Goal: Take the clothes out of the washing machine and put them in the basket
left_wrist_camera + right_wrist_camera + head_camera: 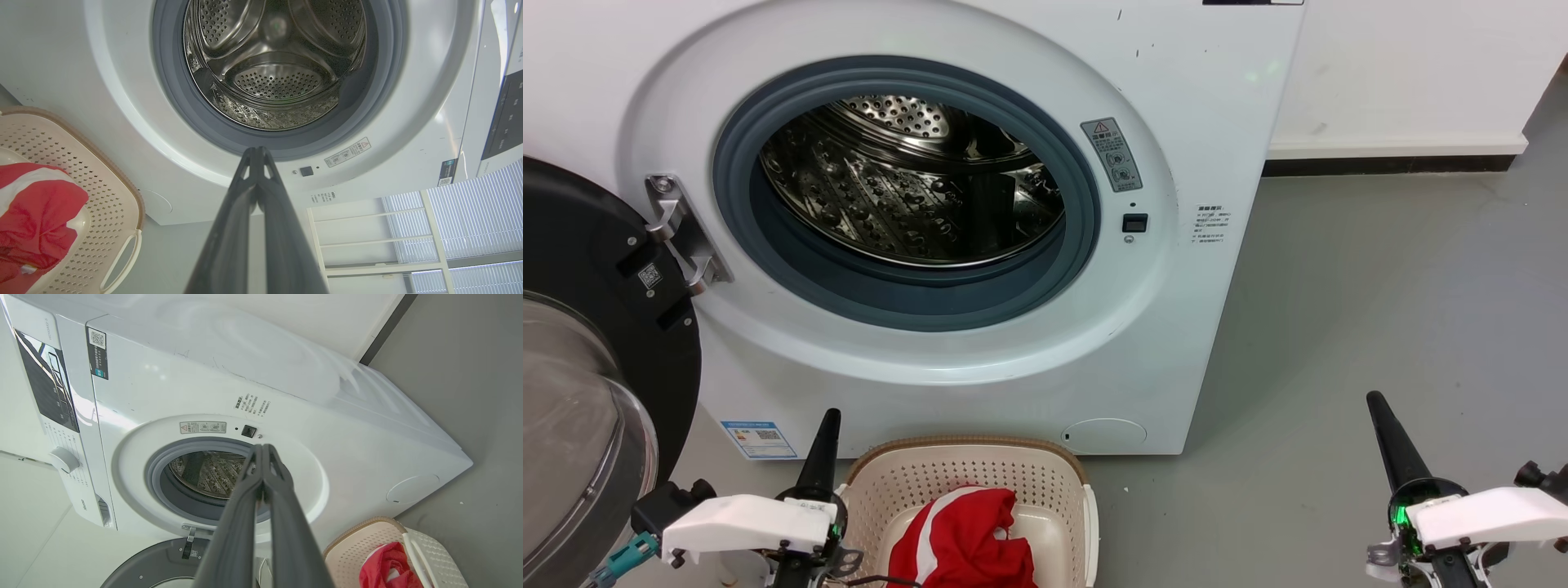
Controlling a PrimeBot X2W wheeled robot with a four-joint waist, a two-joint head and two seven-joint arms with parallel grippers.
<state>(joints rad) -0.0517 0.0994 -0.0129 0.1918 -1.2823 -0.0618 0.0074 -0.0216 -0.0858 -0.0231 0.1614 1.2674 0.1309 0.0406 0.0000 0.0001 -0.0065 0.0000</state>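
Clothes: a red garment (960, 539) with a white stripe lies crumpled in the basket, at 6 o'clock in the head view.
Basket: the cream basket (968, 474) sits on the floor at 6 o'clock from the porthole, just in front of the washing machine (1217, 106).
Drum: the steel drum (907, 188) shows bare metal; no fabric is visible in it in any of the 3 views.
Door: the door (572, 327) hangs open at 9 o'clock from the porthole.
Left gripper: the left gripper (832, 418) is clenched on nothing, just beside the basket at 9 o'clock.
Right gripper: the right gripper (1376, 404) is clenched on nothing too, well apart at 3 o'clock.
Progress: unloading looks finished; at most, 1 last check of the drum remains.
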